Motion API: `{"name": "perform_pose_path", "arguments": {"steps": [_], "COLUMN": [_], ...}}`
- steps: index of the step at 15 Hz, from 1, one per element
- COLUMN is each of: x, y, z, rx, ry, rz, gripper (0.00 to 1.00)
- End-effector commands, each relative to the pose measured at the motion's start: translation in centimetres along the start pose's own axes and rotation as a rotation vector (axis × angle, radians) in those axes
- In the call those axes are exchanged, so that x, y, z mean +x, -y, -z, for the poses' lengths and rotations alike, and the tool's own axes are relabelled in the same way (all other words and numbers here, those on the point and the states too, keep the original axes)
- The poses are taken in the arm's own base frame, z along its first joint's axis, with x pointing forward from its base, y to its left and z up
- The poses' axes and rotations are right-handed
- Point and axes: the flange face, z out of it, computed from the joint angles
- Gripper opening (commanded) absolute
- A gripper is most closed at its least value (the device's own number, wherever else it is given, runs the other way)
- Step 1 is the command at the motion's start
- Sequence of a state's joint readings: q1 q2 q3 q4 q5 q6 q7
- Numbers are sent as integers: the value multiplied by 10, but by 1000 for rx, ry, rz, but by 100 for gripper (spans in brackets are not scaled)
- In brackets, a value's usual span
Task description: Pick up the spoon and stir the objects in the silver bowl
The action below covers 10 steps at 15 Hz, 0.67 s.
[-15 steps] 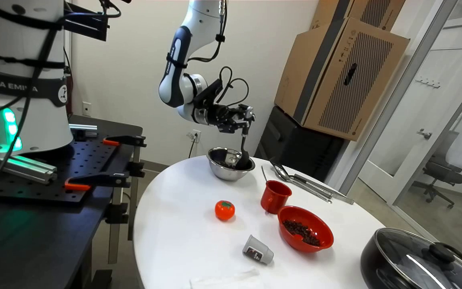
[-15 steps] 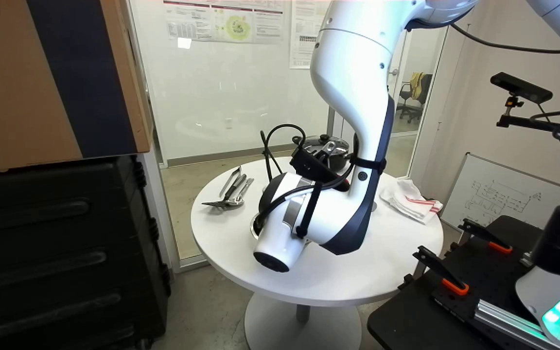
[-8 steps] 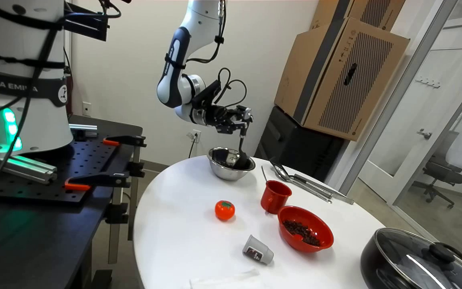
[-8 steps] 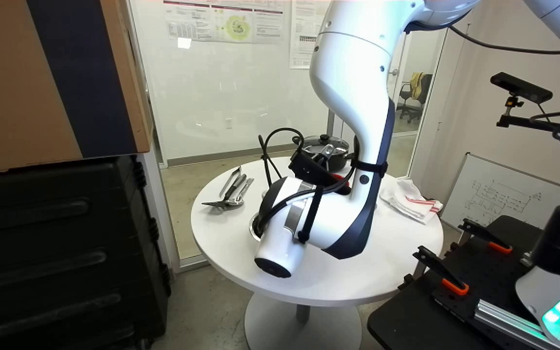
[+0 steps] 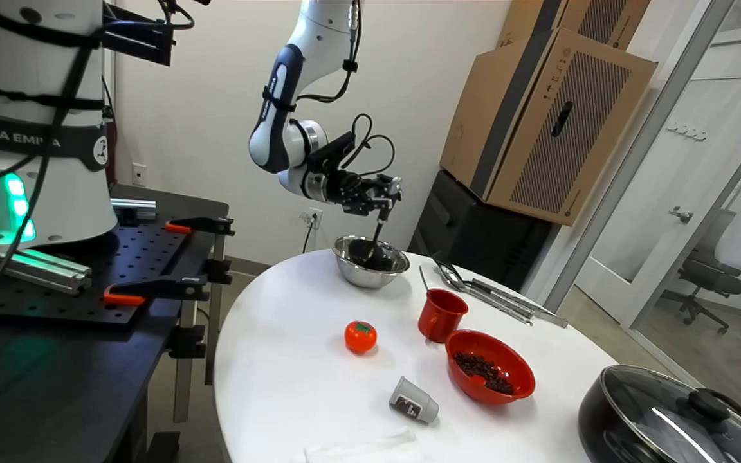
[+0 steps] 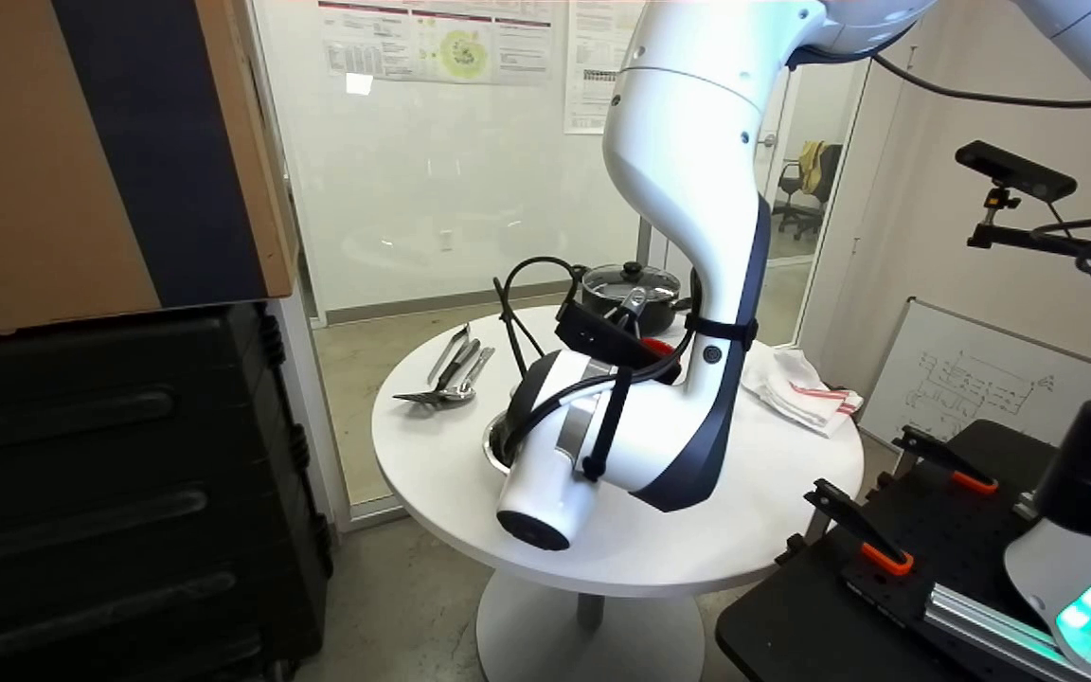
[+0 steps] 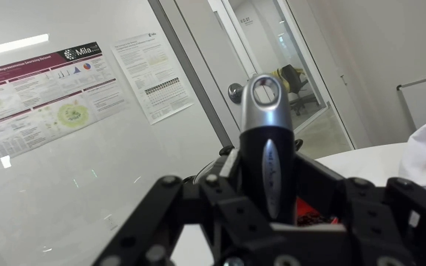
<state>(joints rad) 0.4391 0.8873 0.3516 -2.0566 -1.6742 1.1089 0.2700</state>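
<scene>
My gripper (image 5: 386,200) is over the silver bowl (image 5: 368,278) in an exterior view, shut on the spoon (image 5: 378,231). The spoon slants, its dark lower end down inside the bowl near the middle as seen there. Up close in the wrist view, the black handle (image 7: 267,155) with its silver, holed end stands upright between the fingers (image 7: 318,173). What lies in the bowl cannot be made out. The arm covers most of the bowl in an exterior view, where only a strip of its rim (image 6: 492,455) shows.
On the white table (image 5: 293,386) are a tomato (image 5: 361,338), a red mug (image 5: 441,316), a red bowl (image 5: 517,379) with dark beans, and a tipped grey cup (image 5: 414,400). Metal utensils (image 5: 499,299), a lidded pot (image 5: 608,418) and a cloth (image 6: 801,390) lie farther out.
In an exterior view my gripper has shifted left and slightly down. The spoon's lower end has swept from the bowl's right part to about its middle, and the spoon leans more now.
</scene>
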Motion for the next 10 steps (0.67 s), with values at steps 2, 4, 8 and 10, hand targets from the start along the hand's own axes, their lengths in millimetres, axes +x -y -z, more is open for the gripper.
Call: {"name": "perform_pose_path", "arguments": {"steps": [2,4,8,10], "x": [-4,-5,-9,-12], "y": [-8,-10,-13,-12], "z": [-8,-13,-21,-21], "rx": [-56,-83,-130,-163], "ry": [43,66,105,114], "rz": [-60,-90,-137,-146], "gripper": [10,10,10,10]}}
